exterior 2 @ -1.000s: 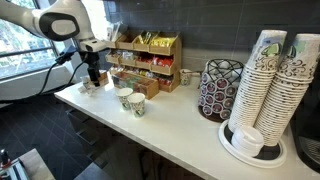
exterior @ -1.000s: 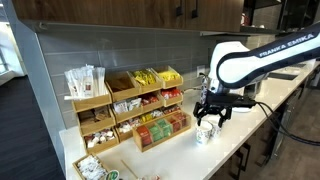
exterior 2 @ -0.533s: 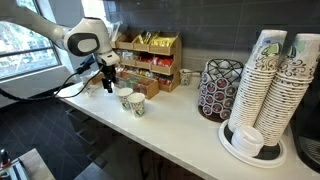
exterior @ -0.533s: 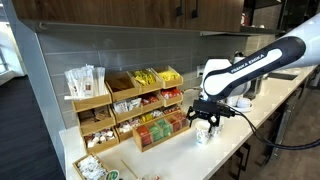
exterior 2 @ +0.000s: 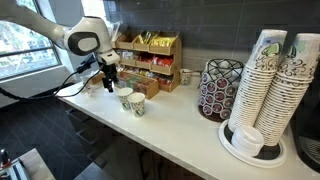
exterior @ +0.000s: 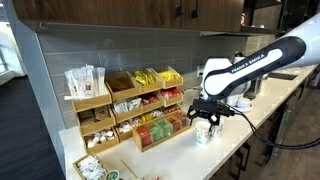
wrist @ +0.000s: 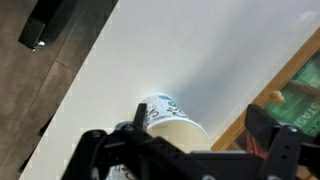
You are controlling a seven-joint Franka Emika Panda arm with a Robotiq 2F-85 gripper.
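- One robot arm (exterior: 250, 62) reaches over the white counter (exterior 2: 180, 122), and its single gripper (exterior: 207, 119) points straight down.
- The gripper's two jaws stand wide apart and hold nothing.
- Two paper cups (exterior 2: 130, 101) stand upright on the counter, just beside each other, in front of the wooden rack (exterior 2: 148, 60) and near the counter's end.
- The gripper hangs just above one cup (exterior: 205, 134). In the wrist view this cup (wrist: 170, 115) sits between the two dark jaws, with its printed side and pale rim showing. Whether a jaw touches it, I cannot tell.
- The rack, one stepped unit of three tiers against the wall, holds packets sorted into compartments.
- One low tray (exterior: 80, 160) with more packets lies on the counter in front of the rack's far end.
- One round wire pod holder (exterior 2: 221, 90) stands well apart from the two cups, farther along the counter.
- Beyond it, two tall stacks of nested cups (exterior 2: 275, 85) rise from one round plate (exterior 2: 232, 148).
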